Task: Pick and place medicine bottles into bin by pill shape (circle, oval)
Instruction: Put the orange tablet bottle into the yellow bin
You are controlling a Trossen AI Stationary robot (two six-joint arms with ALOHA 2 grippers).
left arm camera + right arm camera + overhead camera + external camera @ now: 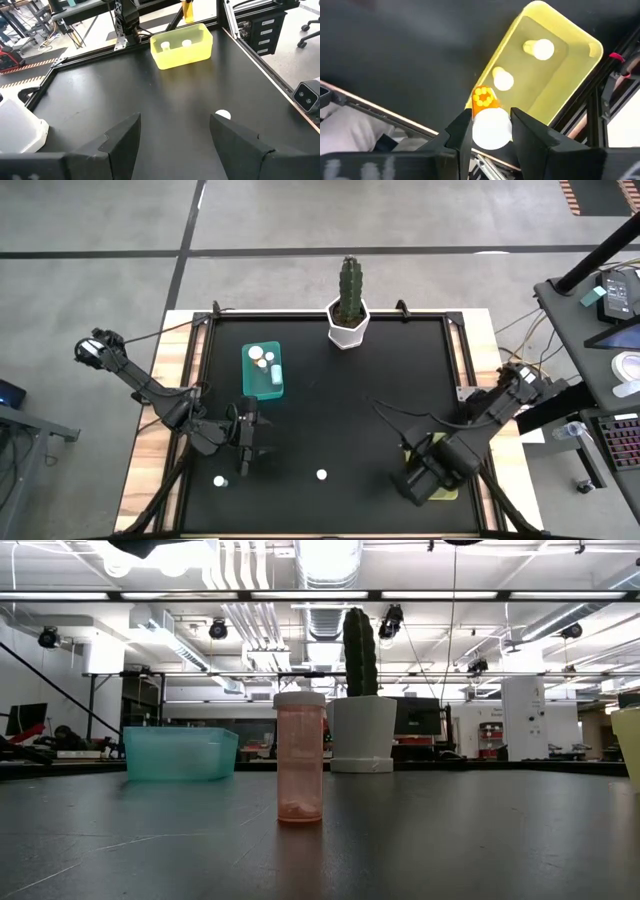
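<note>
Yellow bin (447, 492) mostly under right gripper (490, 131).

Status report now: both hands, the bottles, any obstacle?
Right hand shut on a bottle above the yellow bin. Left hand open, empty, low over the table. Two bottles loose. Nothing in the way.

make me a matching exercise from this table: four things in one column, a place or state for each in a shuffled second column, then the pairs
Things:
1. teal bin
2. yellow bin
3. cactus pot
4. right gripper

Places or states:
A. back edge of the table, middle
B. under the right arm, two bottles inside
C. jaws shut on an orange bottle with a white cap
D. left half of the table, three bottles inside

Pairs: 1-D, 2-B, 3-A, 4-C
</note>
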